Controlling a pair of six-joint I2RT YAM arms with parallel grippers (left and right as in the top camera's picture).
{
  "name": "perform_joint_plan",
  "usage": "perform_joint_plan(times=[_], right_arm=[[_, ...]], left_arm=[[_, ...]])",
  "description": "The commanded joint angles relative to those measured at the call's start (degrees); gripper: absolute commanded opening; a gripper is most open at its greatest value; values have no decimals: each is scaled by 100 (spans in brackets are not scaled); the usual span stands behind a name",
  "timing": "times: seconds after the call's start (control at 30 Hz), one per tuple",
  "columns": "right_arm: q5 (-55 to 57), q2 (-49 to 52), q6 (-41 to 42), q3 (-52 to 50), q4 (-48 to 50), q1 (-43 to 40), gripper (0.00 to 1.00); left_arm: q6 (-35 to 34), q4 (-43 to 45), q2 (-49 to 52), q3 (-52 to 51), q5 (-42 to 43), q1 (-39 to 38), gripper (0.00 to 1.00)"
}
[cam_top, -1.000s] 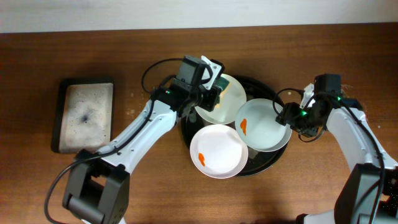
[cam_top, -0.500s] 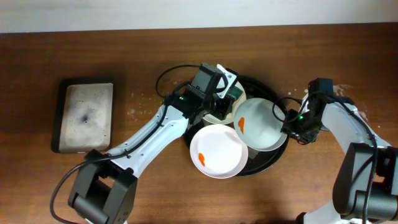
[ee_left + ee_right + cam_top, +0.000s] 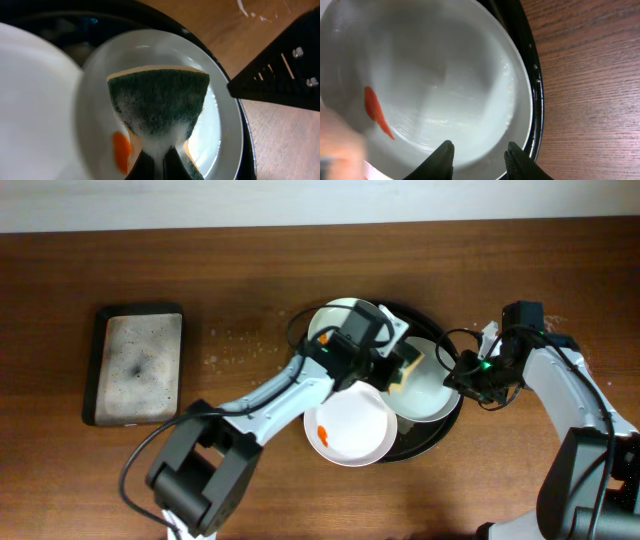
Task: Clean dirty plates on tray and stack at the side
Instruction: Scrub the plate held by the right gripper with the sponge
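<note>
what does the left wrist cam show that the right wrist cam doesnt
Only left wrist: a second white plate at the left. Both: the foamy sponge pinched in the left gripper, the right gripper, the pale plate with its orange smear, the black tray, the wooden table.
</note>
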Motion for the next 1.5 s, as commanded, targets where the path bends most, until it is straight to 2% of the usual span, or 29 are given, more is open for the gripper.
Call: perform_joint_plan(times=[0.0,0.1,0.23,0.5,0.7,0.73,0.77,0.8,0.83,0.97,1.03,1.27,1.47], right_arm=[[155,-81,111,96,-39,26,36],[356,11,109,96,-44,26,37],[352,48,103,96,-26,26,40],[9,173,-236,72,363,251,40],[-625,866,-437,61,933,240,40],[-824,907,-562,61,1043,240,38],[-811,909,-562,61,1082,240,33],[-811,907,-560,63,1091,227,24],[-802,905,-562,63,1067,195,5],[-697,874,-555,66,903,35,4],[-619,734,-551,68,863,15,4],[833,-109,-35,68,437,15,4],[1832,-319,376,83,-188,22,4]], left_arm=[[-160,9,328,15,-63,-96,0],[-153,-332,382,15,-1134,-96,0],[-151,-492,422,15,-1519,-74,0],[-151,-444,422,15,-1530,-74,0],[-149,-446,422,15,-1530,-74,0],[-149,-446,422,15,-1530,-74,0],[-149,-446,422,15,-1530,-74,0],[-149,-446,422,15,-1530,-74,0],[-149,-444,422,15,-1530,-74,0],[-151,-400,420,20,-1475,-74,0],[-151,-402,420,111,-1189,-74,0],[-153,-446,417,686,-168,-76,6],[-153,-402,417,702,-131,-205,6]])
